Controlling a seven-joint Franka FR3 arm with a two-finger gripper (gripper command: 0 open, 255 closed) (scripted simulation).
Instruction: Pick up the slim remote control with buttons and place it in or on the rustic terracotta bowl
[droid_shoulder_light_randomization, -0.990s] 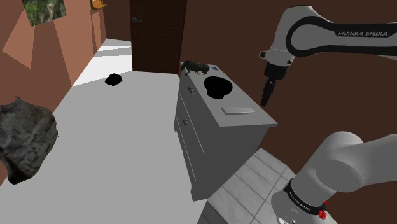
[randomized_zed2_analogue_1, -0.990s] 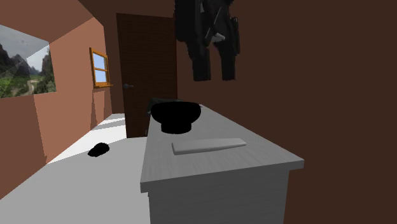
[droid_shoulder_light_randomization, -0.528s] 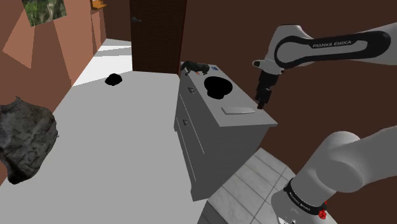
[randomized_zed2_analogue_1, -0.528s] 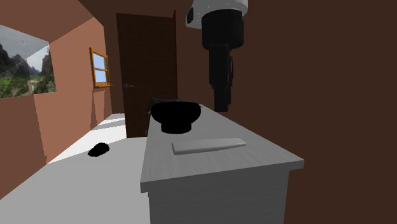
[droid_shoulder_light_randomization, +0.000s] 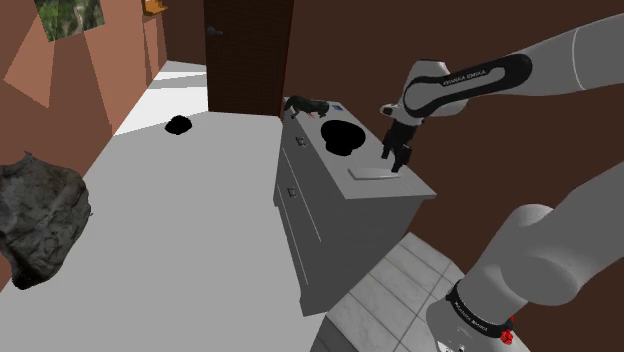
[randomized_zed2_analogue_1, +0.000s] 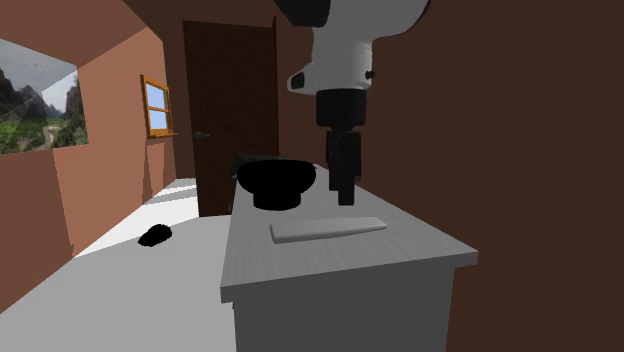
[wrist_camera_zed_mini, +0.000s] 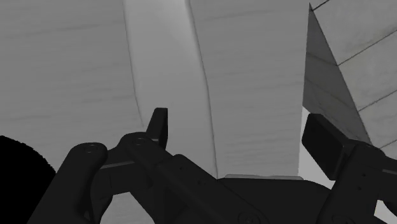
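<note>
Plainly open at the gripper (droid_shoulder_light_randomization: 394, 163): black fingers (wrist_camera_zed_mini: 159, 127) set well apart, clasping nothing. Points straight down from the white arm (droid_shoulder_light_randomization: 570, 50), low over the desk (droid_shoulder_light_randomization: 310, 205) yet clear of its top. Hangs over the remote control (droid_shoulder_light_randomization: 372, 174), toward the end nearer the brown wall (droid_shoulder_light_randomization: 480, 150), without touching it. In the wrist view, that remote as a pale grey strip running off between the fingers, closer to one than the other (buttons too faint to make out). In the second exterior view, flat and crosswise on the desk top, near the front edge, slim and light grey.

Behind it in that view, with a gap between: the bowl (randomized_zed2_analogue_1: 276, 182), drawn solid black, upright on the same desk top. Past the bowl in the shoulder view, at the desk's far end: a small dark figure (droid_shoulder_light_randomization: 305, 104). Desk itself grey, with drawer fronts down one side.

Beyond: a dark brown door (droid_shoulder_light_randomization: 245, 55), a pale floor (droid_shoulder_light_randomization: 180, 230) with a black lump (droid_shoulder_light_randomization: 179, 125) on it, and a dark grey rock (droid_shoulder_light_randomization: 40, 215) at the shoulder view's left. On the reddish wall in the second exterior view: a small window (randomized_zed2_analogue_1: 156, 107) and a landscape picture (randomized_zed2_analogue_1: 35, 95).
</note>
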